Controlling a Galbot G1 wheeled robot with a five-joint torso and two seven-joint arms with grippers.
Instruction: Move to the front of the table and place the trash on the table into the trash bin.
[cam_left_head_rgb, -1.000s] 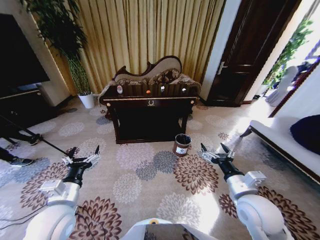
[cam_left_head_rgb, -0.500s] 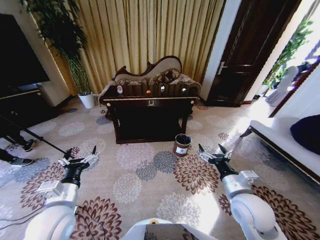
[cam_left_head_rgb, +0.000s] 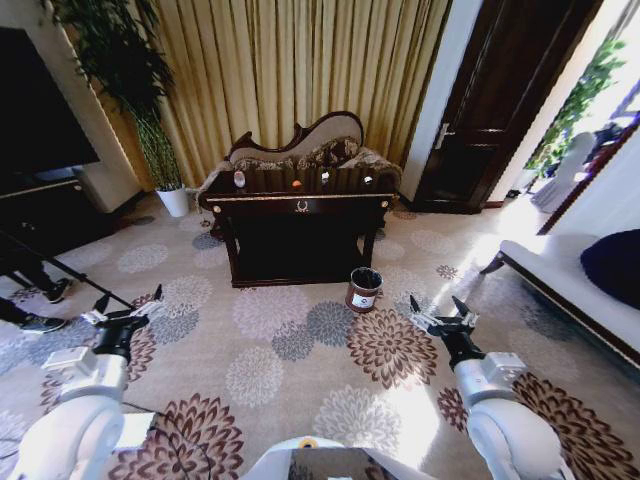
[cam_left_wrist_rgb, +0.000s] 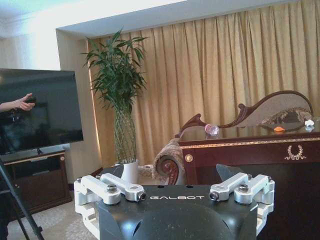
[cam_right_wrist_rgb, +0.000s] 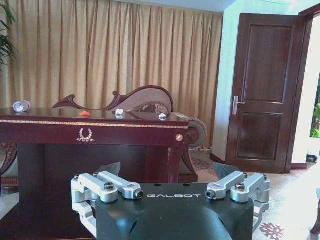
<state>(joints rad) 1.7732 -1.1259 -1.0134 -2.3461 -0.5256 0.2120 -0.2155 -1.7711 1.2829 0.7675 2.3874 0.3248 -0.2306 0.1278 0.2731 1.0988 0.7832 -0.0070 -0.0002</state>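
Left gripper (cam_left_head_rgb: 127, 312) at lower left and right gripper (cam_left_head_rgb: 441, 318) at lower right, fingers spread and empty, over open carpet (cam_left_head_rgb: 290, 370); mid-frame, the trash bin (cam_left_head_rgb: 364, 289) beside the table (cam_left_head_rgb: 300, 231), whose top carries a bottle (cam_left_head_rgb: 239, 179) and scraps (cam_left_head_rgb: 296, 184).

Head high; wrists low, table-facing (cam_left_head_rgb: 300, 205)
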